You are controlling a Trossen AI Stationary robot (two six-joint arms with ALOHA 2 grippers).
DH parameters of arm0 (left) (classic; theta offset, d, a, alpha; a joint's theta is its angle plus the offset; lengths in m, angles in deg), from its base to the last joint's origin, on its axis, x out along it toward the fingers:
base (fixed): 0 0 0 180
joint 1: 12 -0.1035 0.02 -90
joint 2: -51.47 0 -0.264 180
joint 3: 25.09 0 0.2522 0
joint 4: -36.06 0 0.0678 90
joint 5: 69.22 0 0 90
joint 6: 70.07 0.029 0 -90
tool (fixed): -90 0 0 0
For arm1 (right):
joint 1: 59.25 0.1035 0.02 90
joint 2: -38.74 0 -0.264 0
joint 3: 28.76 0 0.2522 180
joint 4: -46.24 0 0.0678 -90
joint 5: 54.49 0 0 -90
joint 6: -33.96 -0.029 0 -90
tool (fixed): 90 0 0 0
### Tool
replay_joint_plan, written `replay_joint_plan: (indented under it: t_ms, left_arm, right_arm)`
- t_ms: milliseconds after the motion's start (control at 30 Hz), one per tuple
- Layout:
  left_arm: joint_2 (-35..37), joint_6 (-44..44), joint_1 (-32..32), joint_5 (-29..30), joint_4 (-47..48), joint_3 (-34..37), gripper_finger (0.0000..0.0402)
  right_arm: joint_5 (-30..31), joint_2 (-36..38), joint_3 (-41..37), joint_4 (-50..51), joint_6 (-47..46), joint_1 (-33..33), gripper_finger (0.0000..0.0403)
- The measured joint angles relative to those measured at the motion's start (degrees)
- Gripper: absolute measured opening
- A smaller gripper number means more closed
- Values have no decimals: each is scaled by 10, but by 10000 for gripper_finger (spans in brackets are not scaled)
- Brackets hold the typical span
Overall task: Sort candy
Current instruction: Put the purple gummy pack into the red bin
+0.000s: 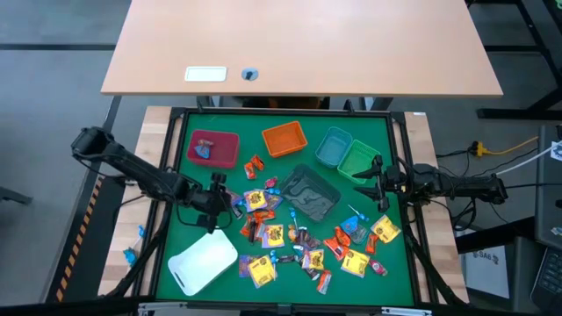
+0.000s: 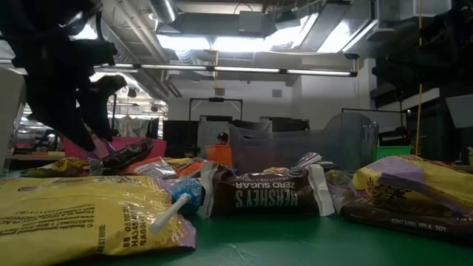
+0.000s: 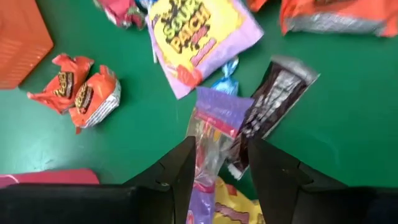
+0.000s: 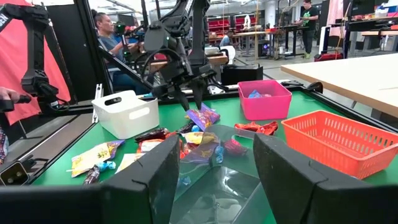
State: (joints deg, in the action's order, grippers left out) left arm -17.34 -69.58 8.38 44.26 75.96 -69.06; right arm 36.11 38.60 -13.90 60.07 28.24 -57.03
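Note:
Many small candy packets (image 1: 294, 241) lie scattered on the green mat: yellow, orange-red, purple, blue and dark brown. My left gripper (image 1: 230, 204) stands at the left edge of the pile, part open over a purple and clear packet (image 3: 214, 118). A dark brown packet (image 3: 273, 99) lies right beside it on the mat. The right wrist view shows the same gripper (image 4: 191, 99) with the purple packet (image 4: 203, 116) below it. My right gripper (image 4: 214, 180) is open and hovers by the grey bin (image 1: 309, 191), touching nothing. My left gripper holds its two fingers apart over the purple and clear packet, coming from above and pointing down. The packet is below the fingertips (image 4: 200, 93), at the pile; I cannot tell whether its purple end touches the candy beneath.
Along the mat's far side stand a pink bin (image 1: 213, 147) with a blue sweet in it, an orange bin (image 1: 284, 138), a teal bin (image 1: 334, 145) and a green bin (image 1: 358, 161). A white bin (image 1: 204, 261) sits near left. People sit beyond the table.

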Motion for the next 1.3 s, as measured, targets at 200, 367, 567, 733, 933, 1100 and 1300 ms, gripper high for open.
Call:
replay_joint_plan:
  t_ms: [200, 367, 567, 733, 933, 1100, 1300]
  left_arm:
    - [-19, -7, 0, 5, -15, -1, 114]
    - [-18, -5, 0, 8, -28, 0, 43]
    - [-18, -14, 0, -1, -28, 0, 5]
    - [-17, -14, -6, -1, -23, -4, 1]
    - [-16, -17, -28, 34, -18, -50, 0]
    - [-16, -17, -61, 50, 28, -101, 0]
    - [-16, -4, -122, 76, 89, -163, 0]
  right_arm:
    - [0, 0, 0, 0, 0, 0, 205]
    - [0, 0, 0, 0, 0, 0, 205]
    - [0, 0, 0, 0, 0, 0, 205]
    - [0, 0, 0, 0, 0, 0, 205]
    - [0, 0, 0, 0, 0, 0, 205]
    - [0, 0, 0, 0, 0, 0, 205]
    - [0, 0, 0, 0, 0, 0, 205]
